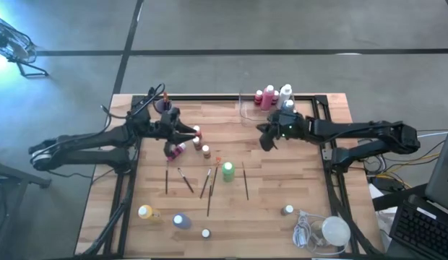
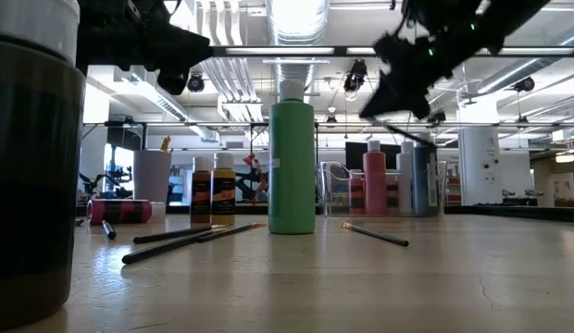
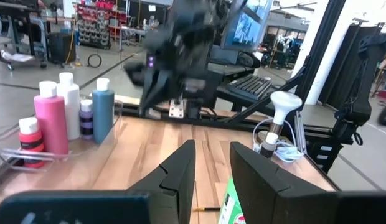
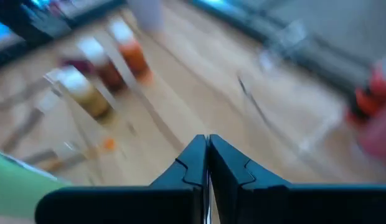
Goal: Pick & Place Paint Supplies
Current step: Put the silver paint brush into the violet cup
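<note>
My left gripper (image 1: pixel 189 133) (image 3: pixel 211 168) hangs open above the table's far left, beside two small brown bottles (image 1: pixel 197 141) and a pink bottle lying on its side (image 1: pixel 175 150). My right gripper (image 1: pixel 266 141) (image 4: pixel 207 162) is shut and raised near the clear tray (image 1: pixel 247 115), which holds pink, white and blue bottles (image 3: pixel 53 121). I cannot tell whether anything thin sits between its fingers. A green bottle (image 1: pixel 227 171) (image 2: pixel 292 166) stands mid-table. Several thin paintbrushes (image 1: pixel 245 180) (image 2: pixel 375 234) lie flat around it. Yellow (image 1: pixel 145 211), purple (image 1: pixel 181 221) and small brown (image 1: pixel 287 210) bottles stand near the front edge.
A purple cup (image 1: pixel 165 106) stands at the far left corner behind my left gripper. A white round lump with a coiled cord (image 1: pixel 334 231) lies at the near right corner. Black frame rails (image 1: pixel 326 155) run along the table's sides. Bare wood (image 1: pixel 282 180) lies right of the brushes.
</note>
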